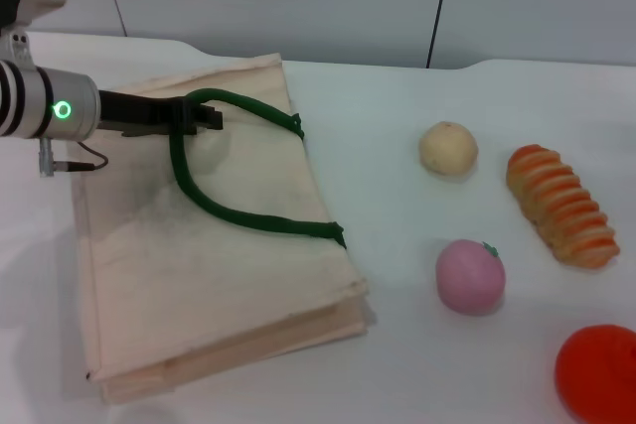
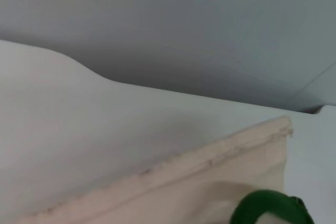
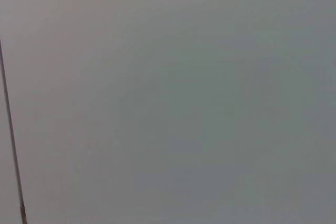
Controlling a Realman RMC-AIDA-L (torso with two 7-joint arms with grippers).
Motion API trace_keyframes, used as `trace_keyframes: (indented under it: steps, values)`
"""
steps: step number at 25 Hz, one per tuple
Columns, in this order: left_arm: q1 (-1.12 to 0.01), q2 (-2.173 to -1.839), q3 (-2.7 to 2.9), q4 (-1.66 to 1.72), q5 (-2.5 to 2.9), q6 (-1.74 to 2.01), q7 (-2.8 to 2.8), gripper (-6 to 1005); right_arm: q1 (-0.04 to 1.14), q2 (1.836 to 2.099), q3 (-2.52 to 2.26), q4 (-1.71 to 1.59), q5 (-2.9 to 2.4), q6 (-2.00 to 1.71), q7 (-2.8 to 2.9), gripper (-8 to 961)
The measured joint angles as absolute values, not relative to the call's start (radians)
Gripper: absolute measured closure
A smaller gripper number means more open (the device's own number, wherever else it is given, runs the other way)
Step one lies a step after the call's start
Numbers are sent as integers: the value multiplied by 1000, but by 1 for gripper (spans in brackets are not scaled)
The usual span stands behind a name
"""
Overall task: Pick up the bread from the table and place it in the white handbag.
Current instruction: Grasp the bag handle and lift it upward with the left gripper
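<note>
The bread point(image 1: 561, 206), a tan loaf with orange ridges, lies on the white table point(image 1: 397, 345) at the right. The white handbag point(image 1: 219, 265) lies flat on the left. One of its dark green handles point(image 1: 238, 213) curves across the cloth. My left gripper point(image 1: 194, 114) is over the bag's far part, closing on the upper green handle point(image 1: 248, 106), far from the bread. The bag's edge point(image 2: 210, 166) and a bit of green handle point(image 2: 268, 208) show in the left wrist view. My right gripper is out of view; its wrist view shows only a grey wall.
A small round beige bun point(image 1: 448, 148) sits left of the bread. A pink ball point(image 1: 470, 275) lies nearer the front. A red round object point(image 1: 598, 372) is at the front right corner. A grey wall stands behind the table.
</note>
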State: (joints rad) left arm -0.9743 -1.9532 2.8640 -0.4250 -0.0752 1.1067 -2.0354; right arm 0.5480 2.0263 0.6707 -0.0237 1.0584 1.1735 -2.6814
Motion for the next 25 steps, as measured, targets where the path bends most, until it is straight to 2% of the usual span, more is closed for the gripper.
trace_keyframes:
  steps: [3,5,11,17,25]
  values:
    - [-972,-1953,2864,-417,-75,1108,-2035,423,548,2026,671,-24,1058,1174,-2681,70]
    - [-972,-1953,2864,-416,-78,1109,-2032,674,548,2027,672,-26,1058,1174,-2681,70]
    - [-975,-1955,2862,-416,-130,1126,-1984,876,548,2028,674,-28,1058,1174,-2681,70]
    - [-955,-1952,2862,-416,-300,1221,-1835,933,546,2028,678,-28,1058,1174,-2681,69]
    - [-897,-1927,2863,-427,-691,1552,-1592,978,545,2028,684,-22,1062,1174,-2671,69]
